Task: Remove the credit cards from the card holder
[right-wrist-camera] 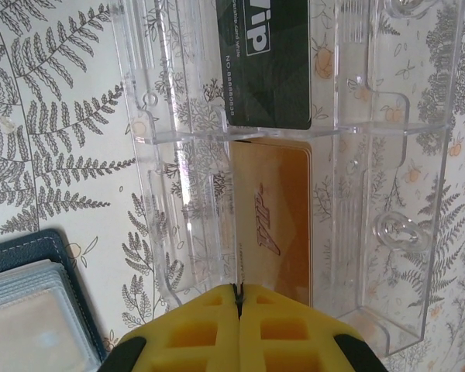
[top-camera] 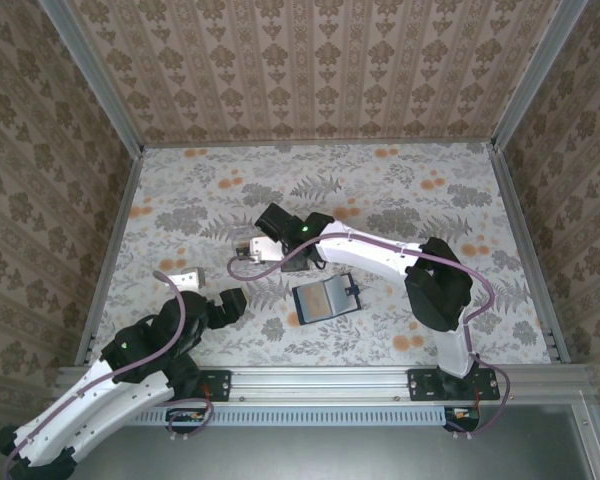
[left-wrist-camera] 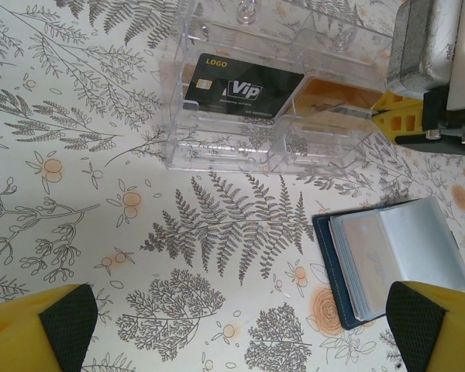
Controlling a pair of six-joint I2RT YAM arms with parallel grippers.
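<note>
Card holder (top-camera: 325, 298): lying open on the table (top-camera: 430, 210), inner sleeves facing up, between the two arms and just near of the clear box (left-wrist-camera: 271, 101), not touching it

Card holder, hard to read: sleeves pale and cloudy, so impossible to say whether anything sits inside them

Card holder, cut off: lower right corner hidden behind a yellow finger in the left wrist view; only a navy corner and a stack of sleeves at the lower left edge of the right wrist view

Left gripper (left-wrist-camera: 236, 332): spread wide, holding nothing, tips above bare table to either side of the fern print

Right gripper (right-wrist-camera: 238, 298): yellow fingers pressed together with no gap, poised over the orange card's end in the clear box; contact with the box impossible to judge

Black card (left-wrist-camera: 244, 85): lying flat in one compartment of the box, "Vip" and "LOGO" legible from the left wrist, cropped at the top edge from the right wrist

Orange card (right-wrist-camera: 271, 225): flat in the neighbouring compartment, plain from the right wrist, mostly masked by glare and the right gripper from the left wrist

Top view: shows the right arm whole, the left cut off at the lower left corner, and the holder's place on the table; box nearly lost under the right arm's wrist, cards not distinguishable there
</note>
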